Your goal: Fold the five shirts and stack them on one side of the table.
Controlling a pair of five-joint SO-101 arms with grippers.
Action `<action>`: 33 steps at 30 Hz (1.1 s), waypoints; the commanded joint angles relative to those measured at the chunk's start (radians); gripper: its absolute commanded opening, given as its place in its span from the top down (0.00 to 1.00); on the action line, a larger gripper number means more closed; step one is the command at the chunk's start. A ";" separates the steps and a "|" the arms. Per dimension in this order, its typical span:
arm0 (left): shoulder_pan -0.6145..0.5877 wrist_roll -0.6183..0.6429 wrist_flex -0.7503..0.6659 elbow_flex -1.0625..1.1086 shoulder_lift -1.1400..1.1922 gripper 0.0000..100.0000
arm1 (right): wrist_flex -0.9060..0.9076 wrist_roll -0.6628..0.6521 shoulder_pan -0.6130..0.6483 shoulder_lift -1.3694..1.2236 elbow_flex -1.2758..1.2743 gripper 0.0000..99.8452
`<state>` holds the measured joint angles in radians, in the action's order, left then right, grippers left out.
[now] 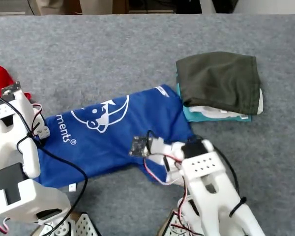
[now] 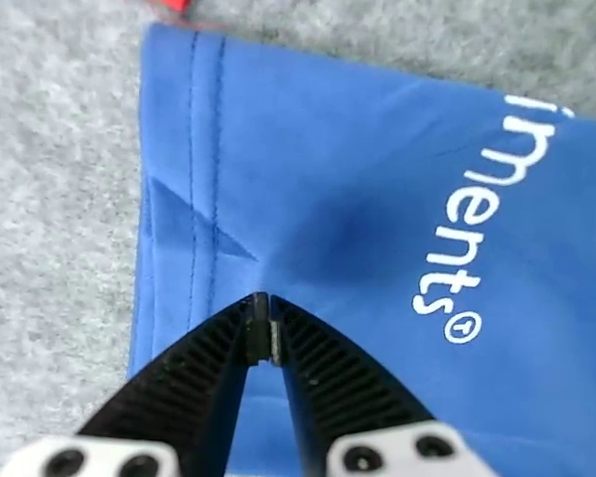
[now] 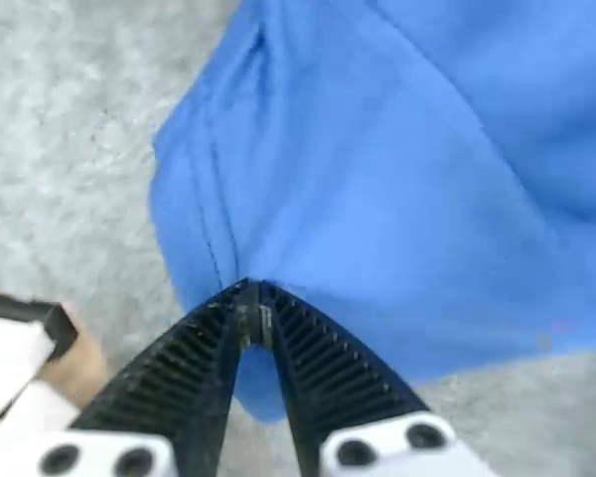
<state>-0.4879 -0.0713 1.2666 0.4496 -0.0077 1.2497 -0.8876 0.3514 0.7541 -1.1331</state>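
A blue shirt (image 1: 123, 135) with white print lies spread across the middle of the grey table (image 1: 88, 49). My left gripper (image 2: 261, 328) is shut on the blue shirt (image 2: 358, 199) close to its stitched hem, at the shirt's left end in the high view, and the cloth puckers at the tips. My right gripper (image 3: 250, 318) is shut on a bunched fold of the blue shirt (image 3: 377, 199) at its near right corner. A folded olive shirt (image 1: 219, 81) tops a stack with a white shirt (image 1: 221, 113) and a teal shirt (image 1: 194, 115) at the right.
A red shirt (image 1: 0, 78) lies crumpled at the table's far left edge, behind the left arm (image 1: 12, 162). The right arm (image 1: 211, 187) rises from the near edge. Open grey table runs along the back and at the near right.
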 commanded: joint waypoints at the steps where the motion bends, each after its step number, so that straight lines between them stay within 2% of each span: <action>1: 0.000 -0.008 0.026 -0.097 -0.004 0.98 | 0.051 0.015 0.010 -0.007 0.372 1.00; 3: 0.000 -0.005 0.026 -0.138 -0.004 0.98 | 0.015 0.041 0.012 -0.084 0.544 1.00; 6: 0.000 -0.005 0.023 -0.203 0.035 0.98 | -0.035 0.086 0.008 -0.341 0.762 1.00; 15: -0.072 -0.005 0.029 -0.396 0.377 0.98 | -0.032 0.267 -0.007 -1.182 1.454 1.00; 18: -0.118 -0.012 0.041 -0.443 0.449 0.98 | 0.026 0.273 -0.008 -1.382 1.644 1.00; 21: -0.153 -0.014 0.127 -0.517 0.469 0.98 | 0.098 0.273 -0.044 -1.543 1.822 1.00; 28: -0.157 -0.014 0.184 -0.598 0.470 0.98 | 0.236 0.273 -0.163 -1.805 2.262 1.00; 33: -0.157 -0.014 0.180 -0.608 0.484 0.98 | 0.491 0.264 -0.107 -1.886 2.575 1.00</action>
<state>-0.6337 -0.0775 1.4385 -0.1181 0.4879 1.5934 -0.6268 0.2209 -1.1377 1.2175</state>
